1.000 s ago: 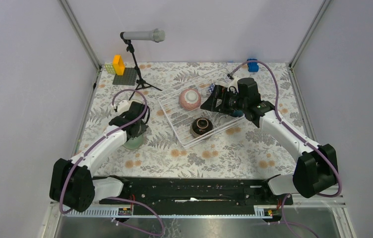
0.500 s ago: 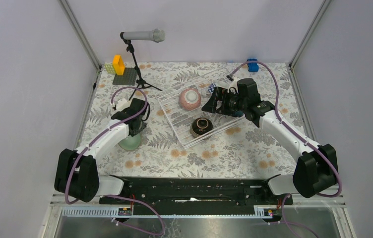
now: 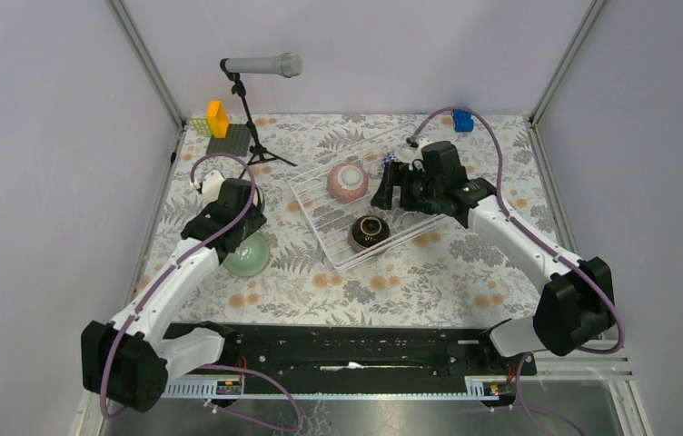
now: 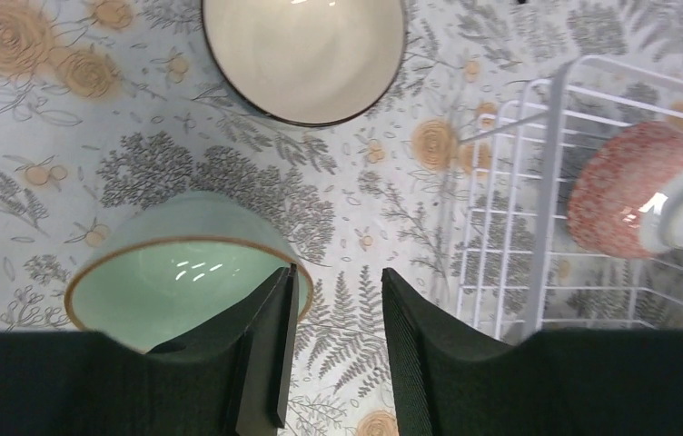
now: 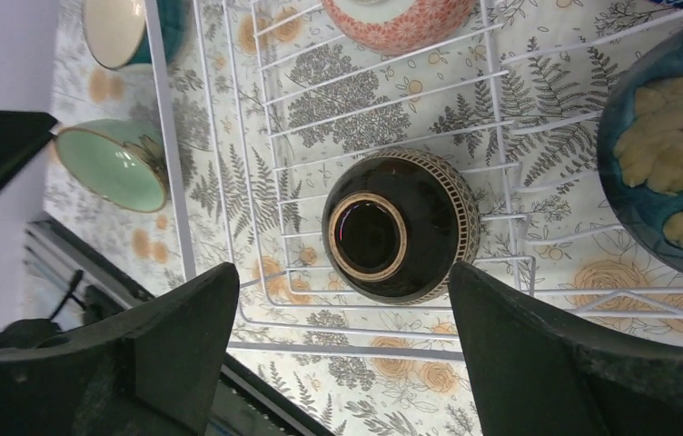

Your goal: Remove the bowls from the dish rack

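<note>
The white wire dish rack (image 3: pixel 320 204) holds a pink bowl (image 3: pixel 347 180) and a dark brown bowl (image 3: pixel 370 232), both upside down. My right gripper (image 3: pixel 389 194) hangs open above the rack; in its wrist view the brown bowl (image 5: pixel 400 225) lies between the wide-spread fingertips (image 5: pixel 340 272), below them. A dark teal and gold bowl (image 5: pixel 674 163) sits at the rack's right edge. The mint green bowl (image 3: pixel 247 257) is tipped up left of the rack. My left gripper (image 4: pixel 336 272) is open and empty, its left finger over the mint bowl's (image 4: pixel 174 282) rim. A teal bowl with white inside (image 4: pixel 303 54) stands beyond.
A microphone on a stand (image 3: pixel 261 65) and a grey baseplate with yellow bricks (image 3: pixel 227 138) are at the back left. A blue brick (image 3: pixel 462 120) lies at the back right. Enclosure walls close in both sides. The rack's left rail (image 4: pixel 551 182) is right of my left gripper.
My left gripper has lifted the mint bowl by its rim and just let it go. My right gripper has stayed over the rack.
</note>
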`<move>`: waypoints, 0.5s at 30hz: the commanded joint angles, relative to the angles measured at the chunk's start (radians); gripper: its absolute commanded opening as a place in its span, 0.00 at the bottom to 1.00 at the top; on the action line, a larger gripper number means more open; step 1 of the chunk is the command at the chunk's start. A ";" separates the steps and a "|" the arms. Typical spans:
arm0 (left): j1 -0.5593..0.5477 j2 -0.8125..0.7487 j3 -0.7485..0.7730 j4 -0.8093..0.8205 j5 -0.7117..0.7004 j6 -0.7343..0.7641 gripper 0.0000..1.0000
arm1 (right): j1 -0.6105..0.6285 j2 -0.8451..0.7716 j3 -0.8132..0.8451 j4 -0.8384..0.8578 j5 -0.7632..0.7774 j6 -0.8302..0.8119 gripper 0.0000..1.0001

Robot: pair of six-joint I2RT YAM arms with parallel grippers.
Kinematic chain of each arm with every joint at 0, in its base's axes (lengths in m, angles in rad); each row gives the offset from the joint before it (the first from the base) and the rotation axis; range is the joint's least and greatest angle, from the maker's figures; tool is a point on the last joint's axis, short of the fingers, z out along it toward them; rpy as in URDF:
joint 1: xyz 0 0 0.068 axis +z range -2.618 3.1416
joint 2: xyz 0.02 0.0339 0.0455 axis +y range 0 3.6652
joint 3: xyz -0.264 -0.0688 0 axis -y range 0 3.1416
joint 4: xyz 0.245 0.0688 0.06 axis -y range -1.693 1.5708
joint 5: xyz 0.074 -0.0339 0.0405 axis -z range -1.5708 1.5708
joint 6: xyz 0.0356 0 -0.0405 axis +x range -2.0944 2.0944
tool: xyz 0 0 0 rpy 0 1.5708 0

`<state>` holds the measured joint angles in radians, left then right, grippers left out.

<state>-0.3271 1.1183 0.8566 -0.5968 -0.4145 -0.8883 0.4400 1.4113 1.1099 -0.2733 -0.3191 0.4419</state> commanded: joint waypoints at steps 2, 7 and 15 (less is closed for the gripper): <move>0.003 -0.074 -0.029 0.092 0.082 0.052 0.45 | 0.134 0.064 0.132 -0.168 0.270 -0.131 0.90; 0.003 -0.101 -0.049 0.115 0.103 0.060 0.45 | 0.175 0.104 0.147 -0.187 0.314 -0.144 0.88; 0.002 -0.117 -0.100 0.114 0.174 0.077 0.63 | 0.179 0.097 0.129 -0.170 0.311 -0.149 0.91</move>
<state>-0.3271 1.0309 0.7795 -0.5198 -0.3019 -0.8318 0.6151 1.5208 1.2240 -0.4377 -0.0414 0.3161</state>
